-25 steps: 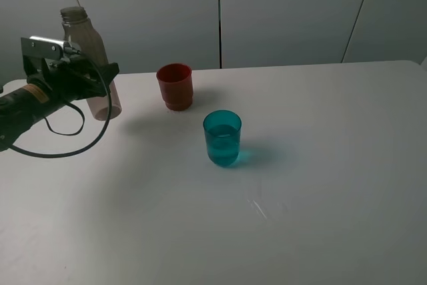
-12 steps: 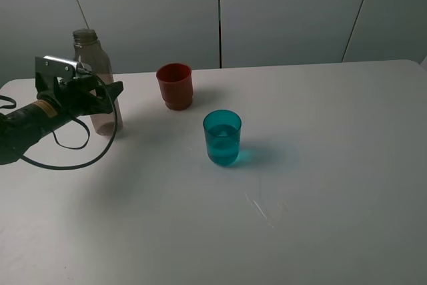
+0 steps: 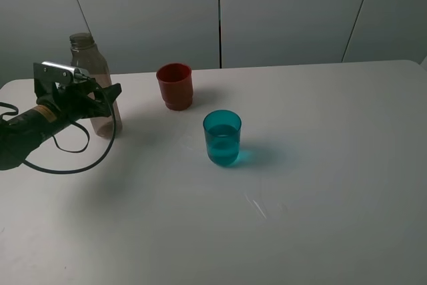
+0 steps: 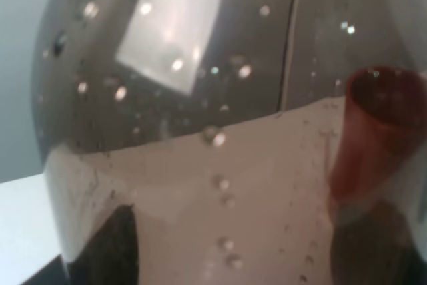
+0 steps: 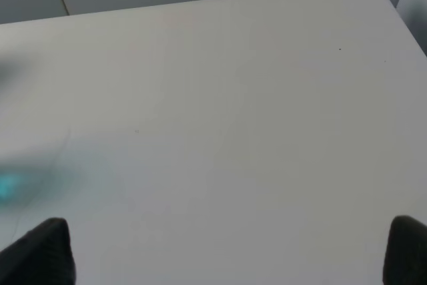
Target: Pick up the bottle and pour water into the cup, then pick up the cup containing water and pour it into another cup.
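Near the far left corner of the table, your left claw is clamped on the upright bottle. Another cup stands by the far edge, the cup nearer the middle with water inside, and your right claw is spread wide

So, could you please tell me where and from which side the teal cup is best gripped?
Take the teal cup across its mid-wall, jaws level, probably from the right, away from the red-brown cup. It stands upright, straight-sided and holds water, so a side grip keeps it level.
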